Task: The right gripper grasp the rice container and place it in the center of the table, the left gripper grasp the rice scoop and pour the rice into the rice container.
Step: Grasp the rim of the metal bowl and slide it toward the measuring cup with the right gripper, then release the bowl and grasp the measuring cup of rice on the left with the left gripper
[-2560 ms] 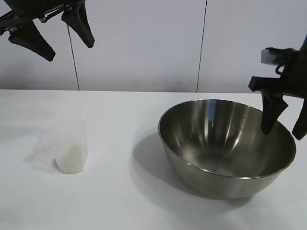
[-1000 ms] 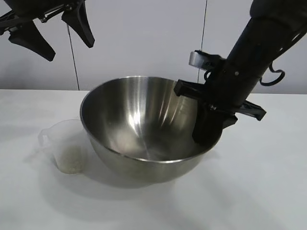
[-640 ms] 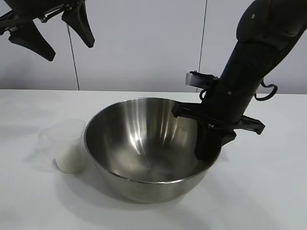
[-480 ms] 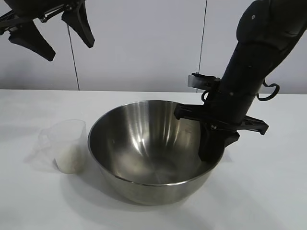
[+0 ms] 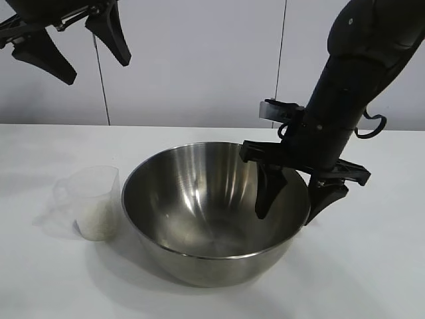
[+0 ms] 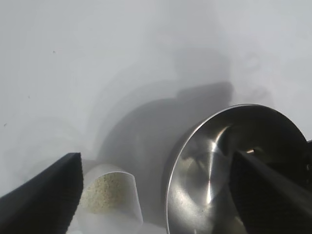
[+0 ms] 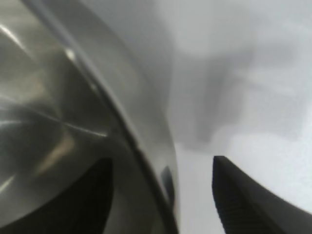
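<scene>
The steel rice container stands on the white table, near its middle. My right gripper is open and straddles the bowl's right rim, one finger inside, one outside, clear of the rim. The clear rice scoop, holding white rice, stands just left of the bowl. It also shows in the left wrist view beside the bowl. My left gripper hangs open, high at the back left, above the scoop.
A pale wall with vertical seams runs behind the table. Bare table lies in front of and to the right of the bowl.
The right gripper carried the bowl leftward from the right side, set it down beside the scoop and opened its jaws. The left arm has not moved.
</scene>
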Robot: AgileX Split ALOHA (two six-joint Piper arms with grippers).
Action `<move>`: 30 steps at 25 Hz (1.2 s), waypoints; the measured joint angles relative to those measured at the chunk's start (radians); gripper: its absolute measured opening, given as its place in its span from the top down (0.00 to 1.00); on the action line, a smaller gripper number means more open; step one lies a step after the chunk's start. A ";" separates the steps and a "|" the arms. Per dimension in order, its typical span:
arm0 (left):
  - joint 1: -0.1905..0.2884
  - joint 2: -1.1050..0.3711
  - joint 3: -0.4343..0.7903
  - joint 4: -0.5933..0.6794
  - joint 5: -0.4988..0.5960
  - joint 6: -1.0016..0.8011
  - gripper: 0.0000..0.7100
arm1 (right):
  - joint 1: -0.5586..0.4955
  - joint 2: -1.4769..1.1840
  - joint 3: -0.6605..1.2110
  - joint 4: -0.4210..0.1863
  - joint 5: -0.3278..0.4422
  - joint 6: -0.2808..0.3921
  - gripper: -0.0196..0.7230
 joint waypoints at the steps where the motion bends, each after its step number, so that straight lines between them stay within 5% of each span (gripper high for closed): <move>1: 0.000 0.000 0.000 0.000 0.000 0.000 0.16 | -0.009 -0.015 0.000 0.000 0.009 0.002 0.33; 11: 0.000 0.000 0.000 0.000 0.000 0.000 0.16 | -0.166 -0.274 0.000 -0.028 0.103 0.014 0.32; 30: 0.000 0.000 0.000 0.000 0.000 0.000 0.16 | -0.180 -0.462 0.000 -0.090 0.155 0.021 0.32</move>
